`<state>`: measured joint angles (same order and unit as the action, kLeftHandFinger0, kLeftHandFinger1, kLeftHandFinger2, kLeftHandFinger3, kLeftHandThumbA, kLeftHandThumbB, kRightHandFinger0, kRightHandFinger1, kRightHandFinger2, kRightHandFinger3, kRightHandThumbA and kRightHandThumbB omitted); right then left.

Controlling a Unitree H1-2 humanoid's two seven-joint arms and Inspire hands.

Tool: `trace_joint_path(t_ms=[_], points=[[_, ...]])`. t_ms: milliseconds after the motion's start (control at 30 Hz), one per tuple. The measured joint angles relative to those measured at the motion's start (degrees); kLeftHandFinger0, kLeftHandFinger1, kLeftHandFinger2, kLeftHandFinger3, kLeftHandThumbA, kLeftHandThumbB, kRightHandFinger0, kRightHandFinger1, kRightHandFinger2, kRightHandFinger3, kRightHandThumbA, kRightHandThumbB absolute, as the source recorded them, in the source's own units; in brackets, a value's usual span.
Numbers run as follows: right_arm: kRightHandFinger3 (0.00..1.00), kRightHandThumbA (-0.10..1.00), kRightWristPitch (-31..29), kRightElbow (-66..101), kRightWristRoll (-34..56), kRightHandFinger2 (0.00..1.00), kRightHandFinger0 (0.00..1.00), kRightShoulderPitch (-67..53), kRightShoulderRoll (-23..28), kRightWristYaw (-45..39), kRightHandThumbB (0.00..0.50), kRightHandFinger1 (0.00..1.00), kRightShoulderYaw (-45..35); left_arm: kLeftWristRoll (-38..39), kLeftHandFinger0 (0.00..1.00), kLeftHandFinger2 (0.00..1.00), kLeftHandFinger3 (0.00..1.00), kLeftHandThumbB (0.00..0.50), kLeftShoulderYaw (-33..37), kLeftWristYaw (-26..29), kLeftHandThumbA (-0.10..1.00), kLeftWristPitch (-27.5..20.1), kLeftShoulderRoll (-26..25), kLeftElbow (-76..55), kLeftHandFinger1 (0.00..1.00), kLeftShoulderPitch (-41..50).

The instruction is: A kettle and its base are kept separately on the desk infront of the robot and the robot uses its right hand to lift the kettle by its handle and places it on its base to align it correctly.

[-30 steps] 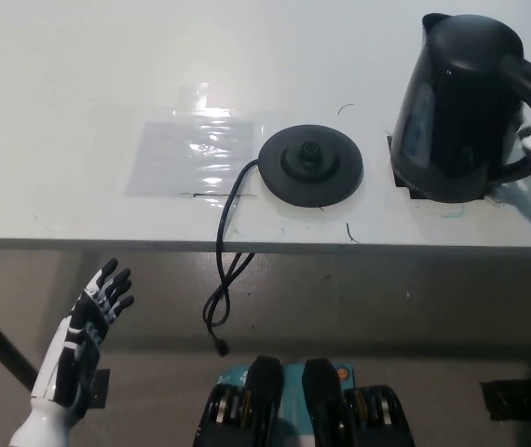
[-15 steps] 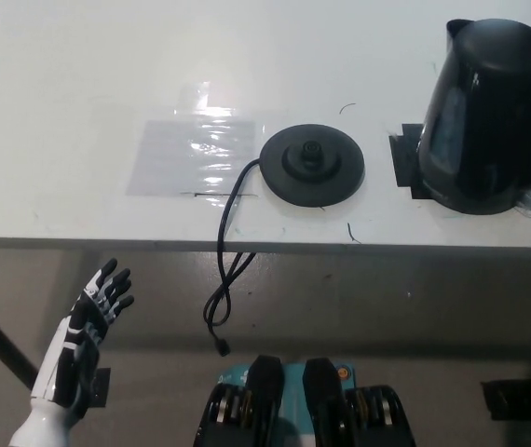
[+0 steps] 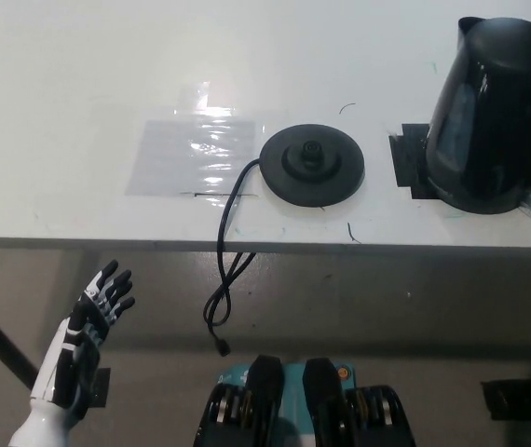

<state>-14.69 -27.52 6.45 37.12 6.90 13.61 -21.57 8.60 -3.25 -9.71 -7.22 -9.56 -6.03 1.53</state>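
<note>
Kettle apart from base | left robot hand spread, holding nothing

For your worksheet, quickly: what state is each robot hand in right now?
Left hand: open, holding nothing, below the desk edge.
Right hand: not in view; whether it holds the kettle cannot be told.

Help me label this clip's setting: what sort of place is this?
Probably a lab or test bench, not a kitchen: a bare white desk with black tape marks, a taped-down clear plastic sheet, and a black electric kettle beside its unplugged round black base.
</note>
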Motion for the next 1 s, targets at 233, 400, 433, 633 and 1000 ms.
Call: trace_joint_path(t_ms=[233, 400, 433, 633, 1000], points=[[0.48, -0.1, 0.0, 1.5, -0.4, 0.44, 0.0, 1.4, 0.0, 0.6, 0.124, 0.1, 1.0, 0.0, 1.0, 1.0, 1.0, 0.122, 0.0, 0.0, 1.0, 0.0, 0.0, 0.0, 1.0, 0.0], [0.35, -0.1, 0.1, 2.8, -1.5, 0.28, 0.0, 3.8, 0.0, 1.4, 0.11, 0.0, 2.1, 0.0, 1.0, 1.0, 1.0, 0.113, 0.0, 0.0, 1.0, 0.0, 0.0, 0.0, 1.0, 0.0], [0.34, -0.1, 0.1, 3.0, -1.8, 0.28, 0.0, 4.2, -0.1, 1.6, 0.11, 0.0, 2.2, 0.0, 1.0, 1.0, 1.0, 0.114, 0.0, 0.0, 1.0, 0.0, 0.0, 0.0, 1.0, 0.0], [0.48, -0.1, 0.1, 3.7, -3.6, 0.36, 0.0, 7.0, -0.8, 3.0, 0.083, 0.05, 3.8, 0.0, 1.0, 1.0, 1.0, 0.096, 0.0, 0.0, 1.0, -0.1, -0.1, 0.0, 1.0, 0.0], [0.48, -0.1, 0.1, 2.7, -4.4, 0.41, 0.0, 8.7, -5.0, 3.7, 0.089, 0.09, 7.5, 0.0, 1.0, 1.0, 1.0, 0.08, 0.0, 0.0, 1.0, -0.1, -0.2, 0.0, 1.0, 0.0]])
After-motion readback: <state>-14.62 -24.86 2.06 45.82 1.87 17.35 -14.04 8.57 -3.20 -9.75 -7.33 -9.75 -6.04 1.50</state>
